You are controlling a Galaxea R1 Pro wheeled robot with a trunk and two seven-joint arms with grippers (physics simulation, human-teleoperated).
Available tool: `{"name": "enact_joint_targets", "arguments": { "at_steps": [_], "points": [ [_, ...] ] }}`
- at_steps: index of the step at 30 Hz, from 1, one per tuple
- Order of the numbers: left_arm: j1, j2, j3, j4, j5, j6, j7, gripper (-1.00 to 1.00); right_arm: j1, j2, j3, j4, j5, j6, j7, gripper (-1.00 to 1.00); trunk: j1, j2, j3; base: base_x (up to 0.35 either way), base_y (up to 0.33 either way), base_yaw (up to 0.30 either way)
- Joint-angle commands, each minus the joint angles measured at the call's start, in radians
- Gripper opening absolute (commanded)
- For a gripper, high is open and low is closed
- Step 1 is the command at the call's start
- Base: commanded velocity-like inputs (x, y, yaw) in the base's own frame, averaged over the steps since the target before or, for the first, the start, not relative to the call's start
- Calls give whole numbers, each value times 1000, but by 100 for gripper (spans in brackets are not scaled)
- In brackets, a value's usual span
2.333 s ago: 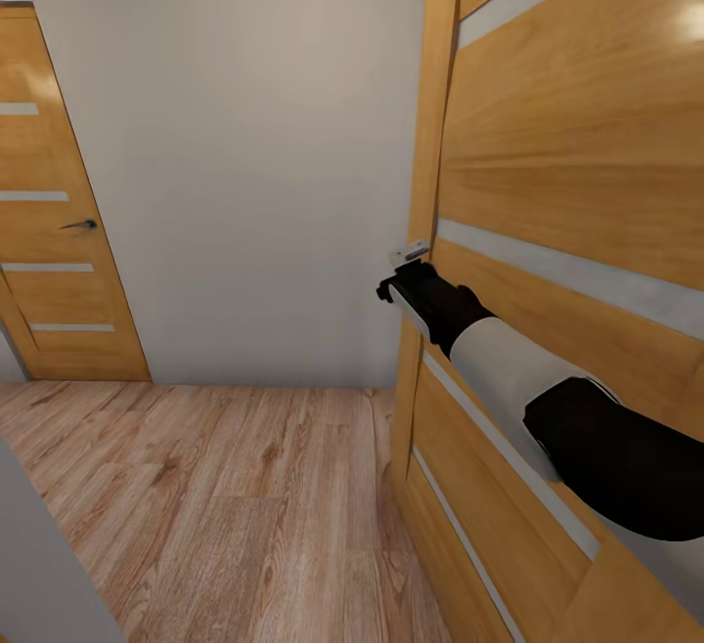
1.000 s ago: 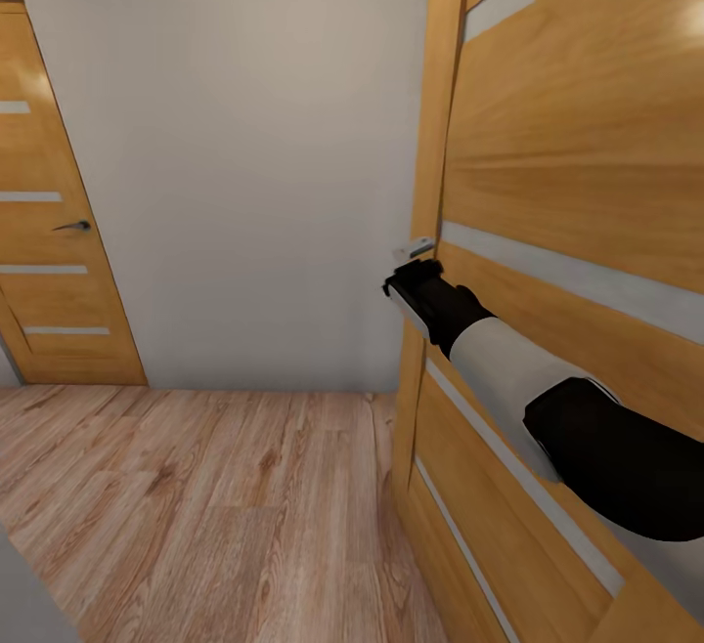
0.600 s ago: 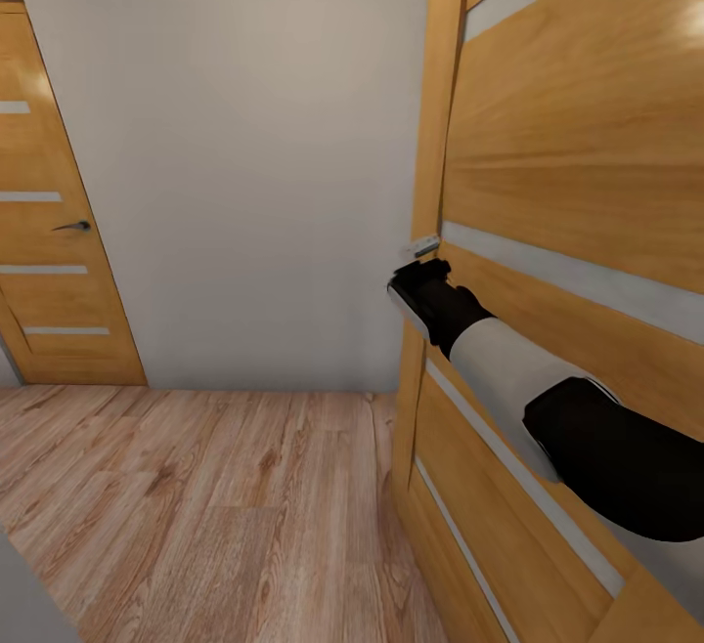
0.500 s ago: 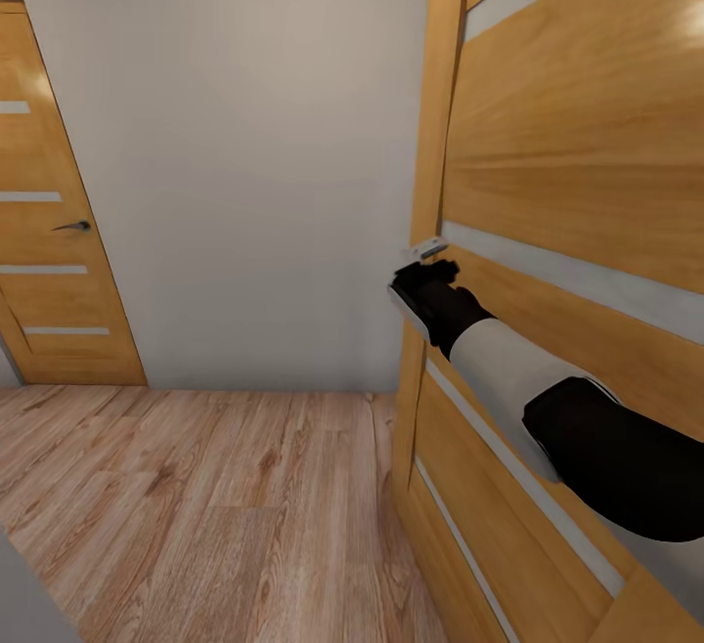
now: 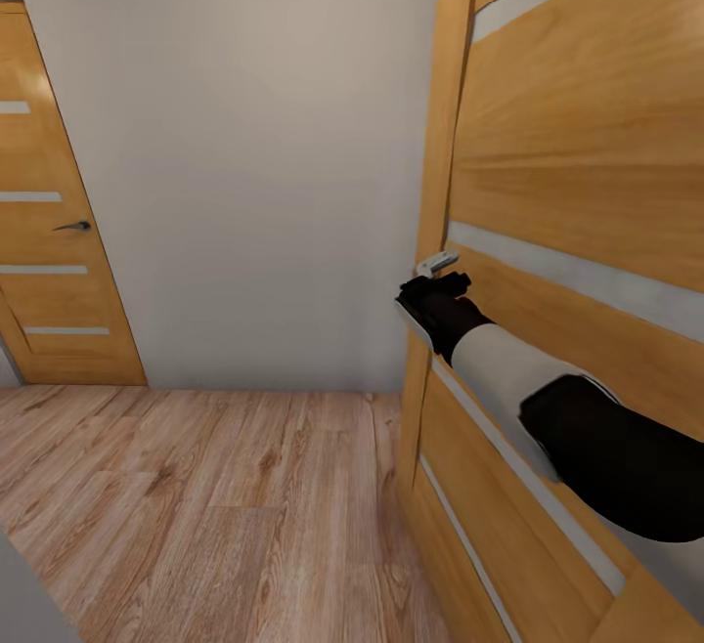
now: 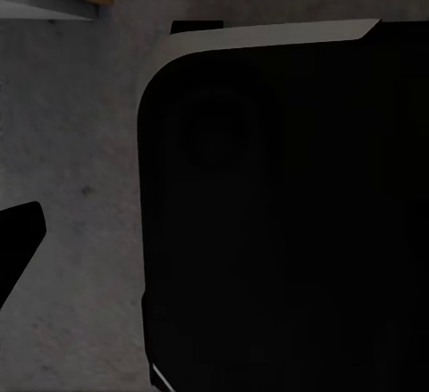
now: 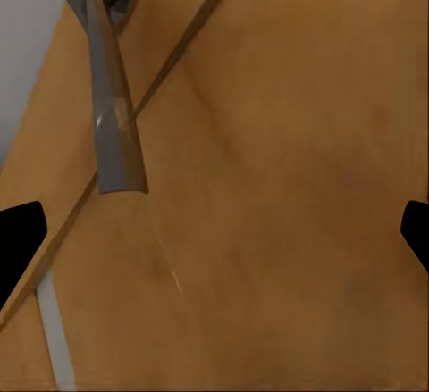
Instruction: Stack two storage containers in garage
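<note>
Wood door (image 5: 577, 164) fills right; right hand (image 7: 214, 231) spread wide, empty, below lever handle (image 7: 112, 115).

Right arm enters the head view from the lower right of the frame and extends up toward centre: black elbow housing, white forearm segment, black wrist. Right gripper (image 5: 435, 283) sits at centre right of the frame, fingers pointing up and away from the camera. In the right wrist view two black fingertips (image 7: 18, 240) appear at the left and right edges of the frame, set wide apart, nothing between them. In the left wrist view one black fingertip (image 6: 16, 242) shows at the left edge; jaw spacing cannot be determined
</note>
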State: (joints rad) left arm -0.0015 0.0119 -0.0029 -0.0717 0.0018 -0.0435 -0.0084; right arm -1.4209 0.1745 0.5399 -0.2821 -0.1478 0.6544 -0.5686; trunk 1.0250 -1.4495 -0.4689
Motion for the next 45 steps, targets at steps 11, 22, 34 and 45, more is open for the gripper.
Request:
{"name": "enact_joint_targets", "arguments": {
  "at_steps": [11,22,34,45],
  "points": [
    [0,0,1,1,1,-3,-2,100,-1,0,2,27,-16,-13,-7,100,0,-1,-1,0,0,0],
    [0,0,1,1,1,-3,-2,100,-1,0,0,27,-17,-13,-1,100,0,-1,-1,0,0,0],
    [0,0,7,1,3,-4,-2,100,-1,-16,0,27,-16,-13,1,100,0,-1,-1,0,0,0],
    [0,0,8,1,3,-4,-2,100,-1,-40,0,27,-16,-13,1,100,0,-1,-1,0,0,0]
  ]
}}
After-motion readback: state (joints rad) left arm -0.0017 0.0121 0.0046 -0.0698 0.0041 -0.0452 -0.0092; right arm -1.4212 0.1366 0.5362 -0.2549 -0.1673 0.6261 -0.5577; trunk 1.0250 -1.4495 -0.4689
